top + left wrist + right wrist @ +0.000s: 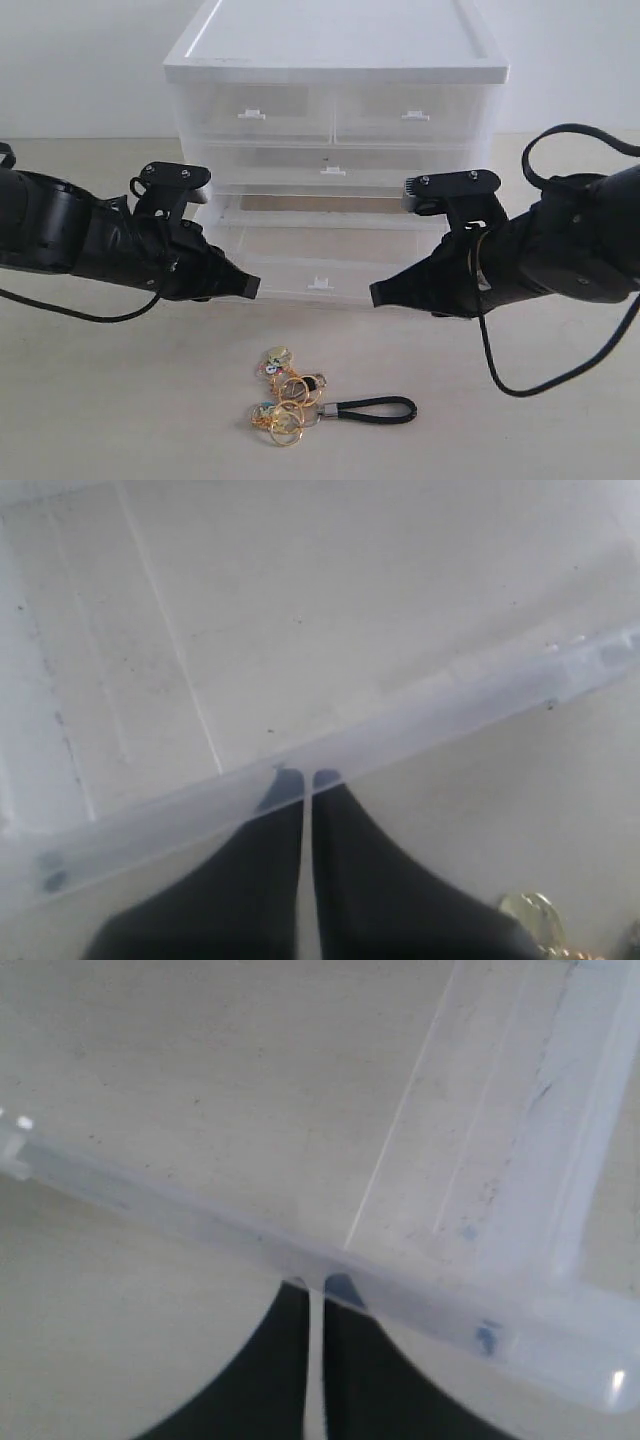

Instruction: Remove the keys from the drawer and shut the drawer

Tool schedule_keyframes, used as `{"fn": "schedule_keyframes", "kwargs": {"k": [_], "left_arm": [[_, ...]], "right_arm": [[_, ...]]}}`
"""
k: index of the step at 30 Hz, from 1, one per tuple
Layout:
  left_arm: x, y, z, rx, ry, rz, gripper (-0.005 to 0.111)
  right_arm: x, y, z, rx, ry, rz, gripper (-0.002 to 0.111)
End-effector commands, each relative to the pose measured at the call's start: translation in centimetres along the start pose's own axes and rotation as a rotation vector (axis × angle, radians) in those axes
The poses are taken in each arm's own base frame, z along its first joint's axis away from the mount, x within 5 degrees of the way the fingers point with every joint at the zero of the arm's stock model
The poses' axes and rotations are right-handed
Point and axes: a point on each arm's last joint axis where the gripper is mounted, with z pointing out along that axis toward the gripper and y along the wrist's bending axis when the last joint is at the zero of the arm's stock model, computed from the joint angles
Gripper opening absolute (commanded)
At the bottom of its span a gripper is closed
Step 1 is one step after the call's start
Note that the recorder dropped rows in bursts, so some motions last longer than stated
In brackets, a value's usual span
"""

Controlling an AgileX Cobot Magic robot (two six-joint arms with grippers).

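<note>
The keys, gold rings and charms on a black loop strap, lie on the table in front of the cabinet; a gold edge of the keys shows in the left wrist view. The lowest drawer stands pulled out, with nothing seen inside it. My left gripper is shut, its tips against the drawer's front wall left of the tab handle. On the other side of the handle my right gripper is shut too, tips against the same front wall.
The white cabinet holds two half-width top drawers and a wide shut middle drawer. A black cable hangs in a loop from the right arm. Bare tabletop lies around the keys.
</note>
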Motion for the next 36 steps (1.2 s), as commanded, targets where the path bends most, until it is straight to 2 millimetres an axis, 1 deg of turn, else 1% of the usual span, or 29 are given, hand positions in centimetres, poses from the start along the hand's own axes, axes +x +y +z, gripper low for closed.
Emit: {"fn": "schedule_keyframes", "kwargs": {"k": [1,4,8,13,17,23,27,32,34,36], "left_arm": [[-1.2,0.2,0.9,-0.035,-0.019,0.039,0.004],[-1.8,0.3,1.6,-0.032,-0.028,0.066,0.004],[-2.8,0.4,2.3,-0.03,-0.047,0.098,0.004],[-4.2,0.5,3.0,-0.033,-0.076,0.116,0.004],[-5.1,0.6,3.5,-0.047,-0.096,0.131,0.004],[-6.2,1.1,4.6,-0.09,-0.109,0.198,0.004],[-7.1,1.5,5.0,-0.126,-0.124,0.227,0.004],[-8.3,1.4,4.7,-0.133,-0.155,0.263,0.004],[-8.2,1.4,4.8,-0.132,-0.152,0.258,0.004],[-7.5,1.2,4.8,-0.109,-0.138,0.233,0.004]], "right_arm": [[-1.0,-1.8,1.1,0.042,-0.001,0.025,0.0],[-1.6,-2.8,1.6,0.04,-0.02,0.043,0.0],[-2.6,-3.7,1.8,0.015,-0.075,0.061,0.0],[-4.7,-4.2,2.1,0.017,-0.129,0.043,0.0],[-6.0,-4.7,3.2,0.027,-0.149,0.026,0.0],[-7.3,-5.2,4.6,0.031,-0.168,0.006,0.0],[-8.0,-5.1,4.9,0.028,-0.188,-0.024,0.0],[-8.5,-5.0,4.8,0.024,-0.204,-0.045,0.0],[-8.3,-5.2,4.8,0.04,-0.186,-0.043,0.0],[-7.9,-5.1,4.9,0.071,-0.146,-0.057,0.0]]}}
